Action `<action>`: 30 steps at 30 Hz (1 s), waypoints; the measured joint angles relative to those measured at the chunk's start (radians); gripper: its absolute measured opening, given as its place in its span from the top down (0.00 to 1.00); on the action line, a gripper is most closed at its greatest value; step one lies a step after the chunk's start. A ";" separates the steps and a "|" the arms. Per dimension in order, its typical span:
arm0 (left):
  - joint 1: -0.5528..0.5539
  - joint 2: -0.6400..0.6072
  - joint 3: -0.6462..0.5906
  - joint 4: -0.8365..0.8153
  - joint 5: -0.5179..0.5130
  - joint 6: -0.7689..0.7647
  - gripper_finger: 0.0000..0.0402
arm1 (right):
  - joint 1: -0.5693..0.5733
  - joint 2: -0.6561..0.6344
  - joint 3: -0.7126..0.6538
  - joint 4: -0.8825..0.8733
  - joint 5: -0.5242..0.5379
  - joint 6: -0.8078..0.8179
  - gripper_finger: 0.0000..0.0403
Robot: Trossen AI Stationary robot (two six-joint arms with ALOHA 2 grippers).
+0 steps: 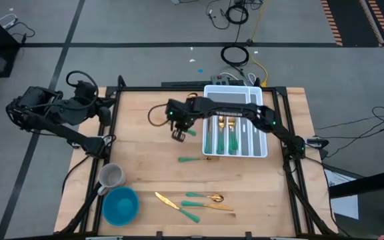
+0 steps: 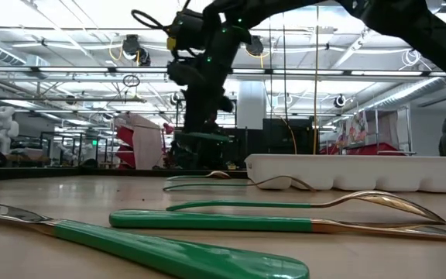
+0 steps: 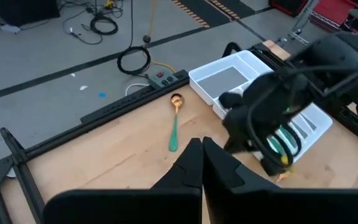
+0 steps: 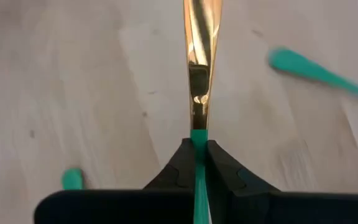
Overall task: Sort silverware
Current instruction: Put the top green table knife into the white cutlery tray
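Nearest, loose silverware (image 2: 207, 256) lies flat on the table's front; it looks light, stiff, slick, best pinched at the teal handle. Farther back, beside the white tray (image 1: 259, 151), the right gripper (image 4: 198, 152) is clamped on a knife (image 4: 199, 68) by its handle. The left gripper (image 3: 202, 163) waits closed, empty, off-table.

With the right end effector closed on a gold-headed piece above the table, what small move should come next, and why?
Probably carry it sideways toward the white tray. The right end effector is shut on the utensil at its teal handle, lifted off the wood, just beside the tray where sorted pieces already lie. Which compartment suits it is unclear: its head type cannot be told.
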 joint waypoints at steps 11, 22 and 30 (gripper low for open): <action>0.000 0.002 0.000 0.000 -0.008 0.017 1.00 | -0.015 -0.069 0.002 -0.187 0.097 0.268 0.99; 0.000 0.002 0.000 0.000 -0.009 0.045 1.00 | -0.006 -0.060 0.004 -0.108 0.088 0.183 0.97; 0.000 0.002 0.000 -0.001 -0.022 0.053 1.00 | -0.004 0.085 0.003 -0.142 -0.039 0.051 0.61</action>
